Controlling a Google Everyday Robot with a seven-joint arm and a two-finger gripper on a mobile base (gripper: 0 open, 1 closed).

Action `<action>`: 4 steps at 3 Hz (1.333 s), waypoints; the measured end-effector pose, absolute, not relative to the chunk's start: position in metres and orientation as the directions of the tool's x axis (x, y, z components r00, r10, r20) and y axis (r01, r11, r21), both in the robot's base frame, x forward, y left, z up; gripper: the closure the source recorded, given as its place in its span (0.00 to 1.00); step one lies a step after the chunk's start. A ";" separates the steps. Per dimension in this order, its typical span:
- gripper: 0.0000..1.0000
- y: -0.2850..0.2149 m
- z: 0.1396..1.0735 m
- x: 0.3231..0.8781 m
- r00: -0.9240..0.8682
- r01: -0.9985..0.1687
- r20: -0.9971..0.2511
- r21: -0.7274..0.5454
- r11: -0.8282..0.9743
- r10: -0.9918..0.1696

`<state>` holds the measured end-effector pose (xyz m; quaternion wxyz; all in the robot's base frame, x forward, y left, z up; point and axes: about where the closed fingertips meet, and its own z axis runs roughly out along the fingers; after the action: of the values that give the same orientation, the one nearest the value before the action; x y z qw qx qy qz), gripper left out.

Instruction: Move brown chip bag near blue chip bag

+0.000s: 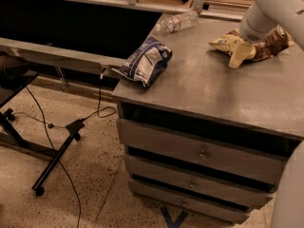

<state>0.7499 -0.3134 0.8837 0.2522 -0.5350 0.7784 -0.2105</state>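
The brown chip bag (271, 42), cream at its left end and dark brown on the right, lies at the back right of the grey cabinet top (213, 91). My gripper (240, 55) is down on the bag's left part, at the end of the white arm that comes in from the upper right. The blue chip bag (147, 63), dark blue with white-grey panels, lies at the cabinet's front left corner and hangs slightly over the edge. It is well apart from the brown bag.
A clear plastic water bottle (178, 22) lies at the back left of the cabinet top. Drawers (202, 153) sit below the top. A black wheeled stand (54, 160) and cables (97, 113) are on the floor to the left. A dark counter (71, 27) runs behind.
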 end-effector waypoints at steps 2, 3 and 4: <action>0.68 -0.311 0.877 0.751 -0.299 -0.733 -0.165 -0.591 0.337 -0.940; 0.92 -0.311 0.874 0.752 -0.299 -0.736 -0.163 -0.587 0.336 -0.940; 1.00 -0.310 0.872 0.752 -0.298 -0.739 -0.162 -0.585 0.335 -0.941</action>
<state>0.7519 -0.3104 0.8720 0.2461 -0.5387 0.7792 -0.2052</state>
